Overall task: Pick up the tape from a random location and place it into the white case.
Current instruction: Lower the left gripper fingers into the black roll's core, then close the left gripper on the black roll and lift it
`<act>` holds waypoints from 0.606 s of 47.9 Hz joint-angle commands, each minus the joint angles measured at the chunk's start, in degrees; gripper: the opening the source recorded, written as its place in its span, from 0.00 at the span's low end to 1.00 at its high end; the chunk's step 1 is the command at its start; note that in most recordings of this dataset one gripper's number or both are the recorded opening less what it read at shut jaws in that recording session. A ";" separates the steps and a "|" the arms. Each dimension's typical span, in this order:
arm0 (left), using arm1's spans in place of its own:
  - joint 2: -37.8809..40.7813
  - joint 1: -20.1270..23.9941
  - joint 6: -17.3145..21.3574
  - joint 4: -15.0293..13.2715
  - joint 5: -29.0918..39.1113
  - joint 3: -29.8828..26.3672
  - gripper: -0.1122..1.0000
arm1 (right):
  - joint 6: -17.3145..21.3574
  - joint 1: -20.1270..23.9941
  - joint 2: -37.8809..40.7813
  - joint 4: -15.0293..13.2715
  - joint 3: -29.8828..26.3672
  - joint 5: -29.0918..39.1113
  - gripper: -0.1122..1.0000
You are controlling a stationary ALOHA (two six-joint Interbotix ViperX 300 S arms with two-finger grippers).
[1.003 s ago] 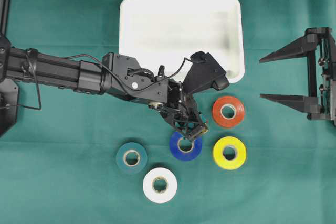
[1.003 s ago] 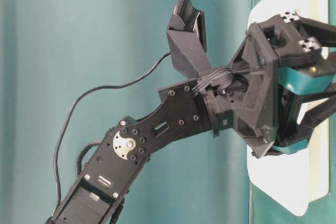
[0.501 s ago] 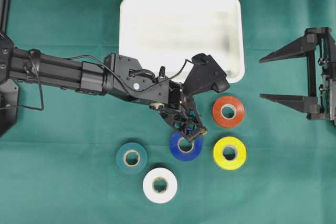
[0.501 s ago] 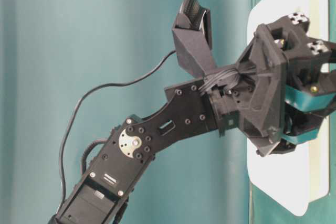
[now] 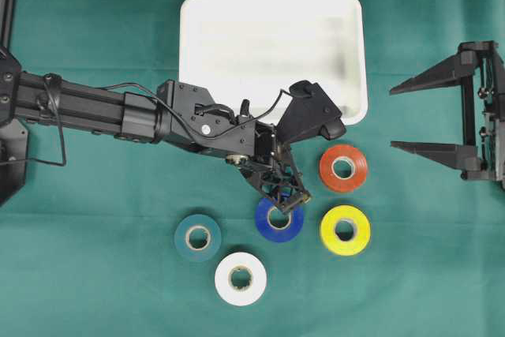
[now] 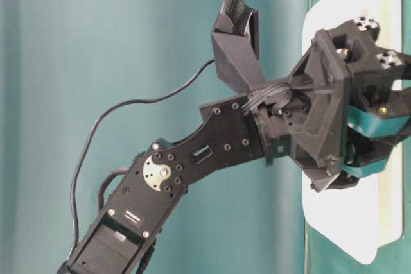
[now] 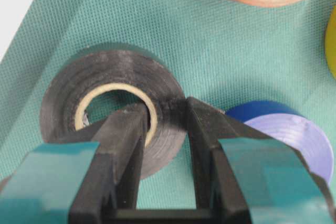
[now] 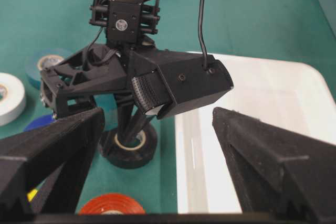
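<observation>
Green cloth [image 5: 95,274] carries the white case [image 5: 272,53] and tape rolls (six) [image 5: 241,278].

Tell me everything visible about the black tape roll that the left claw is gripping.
The black tape roll is a ring of glossy black tape wound on a pale cardboard core. It lies flat on the green cloth, beside the blue roll and near the white case. The left claw is shut on its wall: one finger inside the core, one outside. In the overhead view the arm hides it.

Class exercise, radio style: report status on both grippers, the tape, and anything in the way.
Left gripper shut on black tape, one finger through its core. Right gripper open, idle. Tape on cloth, case empty. Blue roll close beside.
</observation>
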 commanded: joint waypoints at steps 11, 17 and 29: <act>-2.81 -0.53 -0.09 0.18 -0.09 -1.32 0.26 | 0.09 -0.09 0.18 -0.09 -1.14 -0.44 0.93; -4.66 -0.62 -0.09 0.53 0.00 -1.14 0.26 | 0.09 -0.09 0.18 -0.09 -1.23 -0.44 0.93; -8.61 -0.88 0.00 0.88 1.41 -1.14 0.26 | 0.09 -0.09 0.18 -0.09 -1.23 -0.35 0.93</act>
